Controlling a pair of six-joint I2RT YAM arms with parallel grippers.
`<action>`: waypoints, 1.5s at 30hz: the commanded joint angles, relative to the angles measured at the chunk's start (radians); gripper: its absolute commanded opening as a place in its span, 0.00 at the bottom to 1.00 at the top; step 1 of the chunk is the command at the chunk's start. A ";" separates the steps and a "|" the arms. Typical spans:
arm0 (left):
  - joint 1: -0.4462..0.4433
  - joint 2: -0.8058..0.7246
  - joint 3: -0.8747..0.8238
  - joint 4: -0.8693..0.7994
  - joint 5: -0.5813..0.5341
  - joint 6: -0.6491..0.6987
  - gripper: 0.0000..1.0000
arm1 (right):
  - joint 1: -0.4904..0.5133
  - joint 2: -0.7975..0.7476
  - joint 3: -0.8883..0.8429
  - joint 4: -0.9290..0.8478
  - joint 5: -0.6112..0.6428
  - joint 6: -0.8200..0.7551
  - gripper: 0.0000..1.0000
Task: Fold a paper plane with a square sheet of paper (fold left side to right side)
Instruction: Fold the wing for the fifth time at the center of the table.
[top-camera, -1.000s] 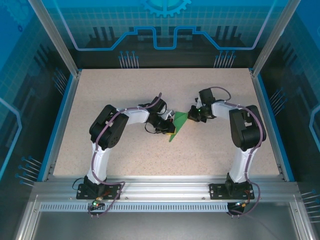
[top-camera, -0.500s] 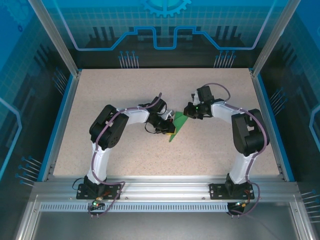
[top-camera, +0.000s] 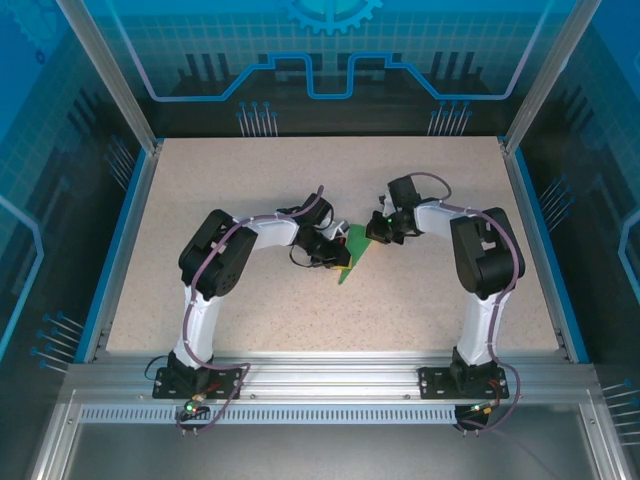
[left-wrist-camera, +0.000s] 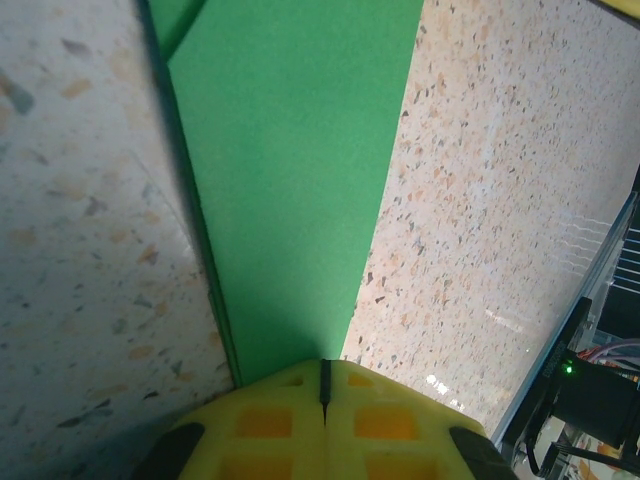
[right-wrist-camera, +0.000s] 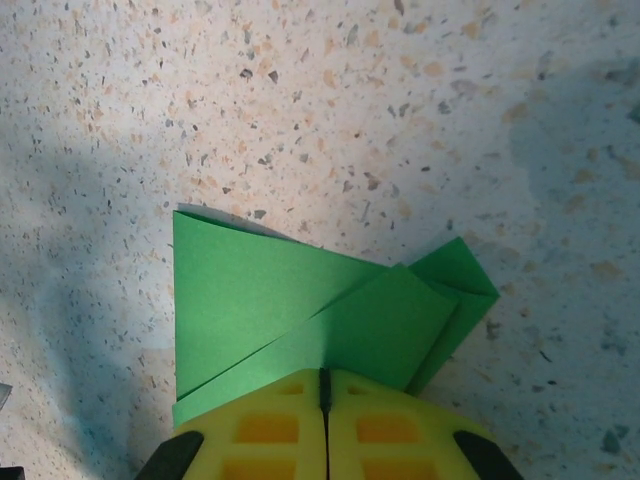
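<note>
Comparing with a second ago: pulling the right elbow in toward the centre and easing the right gripper slightly left, against the wide end of the paper. Leaving the paper and the left gripper where they were.

From above: lying mid-table, folded to a slim wedge. Slanting along its long axis from the wide end at far right down to a point at near left. Being held from two sides, by the left gripper on the left long edge and by the right gripper at the far wide end, both close together.

Through the left wrist: pressing both pads together to a hairline slit, apparently clamping the paper at its narrow part. Stretching straight ahead from the pads and widening away, with a lower layer peeking out along the left edge.

Through the right wrist: likewise pressing pads together, seemingly gripping the near edge of the paper. Fanning away in layered flaps, one corner at left, another at right.

Judging the coming move: probably opening the left gripper and drawing the right gripper away to the right, leaving the paper folded as it is.
</note>
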 joint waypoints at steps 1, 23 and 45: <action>-0.016 0.046 -0.014 -0.116 -0.054 0.018 0.00 | -0.027 0.039 0.032 -0.032 0.064 -0.029 0.06; -0.016 0.047 -0.011 -0.118 -0.050 0.019 0.00 | -0.134 0.121 0.135 -0.038 -0.023 -0.016 0.06; -0.018 0.033 -0.020 -0.104 -0.051 0.016 0.00 | -0.154 -0.068 0.001 0.073 -0.194 0.034 0.08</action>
